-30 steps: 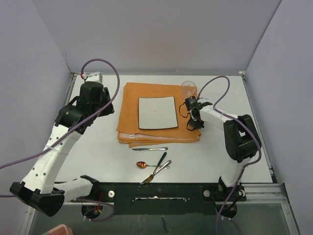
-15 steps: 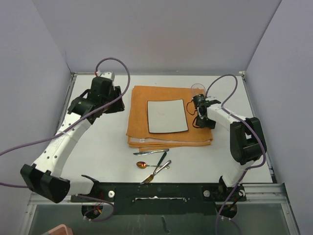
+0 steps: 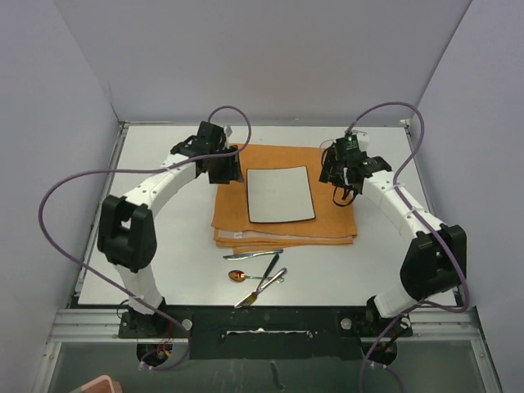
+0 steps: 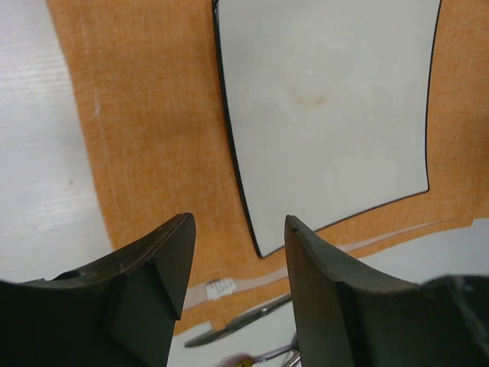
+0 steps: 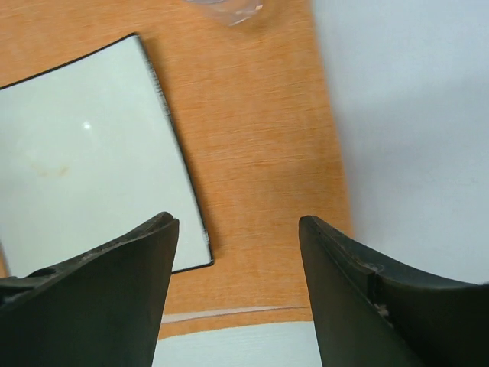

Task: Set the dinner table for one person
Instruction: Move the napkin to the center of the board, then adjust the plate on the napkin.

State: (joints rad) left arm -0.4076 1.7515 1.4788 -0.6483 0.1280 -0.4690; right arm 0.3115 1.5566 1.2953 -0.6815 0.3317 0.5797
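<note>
Top external view: the table (image 3: 164,246) spans the booth, carrying an orange cloth (image 3: 225,214) with a white plate (image 3: 281,194) on it; cutlery (image 3: 258,270) lies just in front of the cloth. Over the cloth's left part, the left gripper (image 4: 238,222) hovers, jaws apart and empty. Over its right part, the right gripper (image 5: 238,222) hovers likewise.

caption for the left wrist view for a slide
Open left hand poised over the orange cloth and square white plate
</note>
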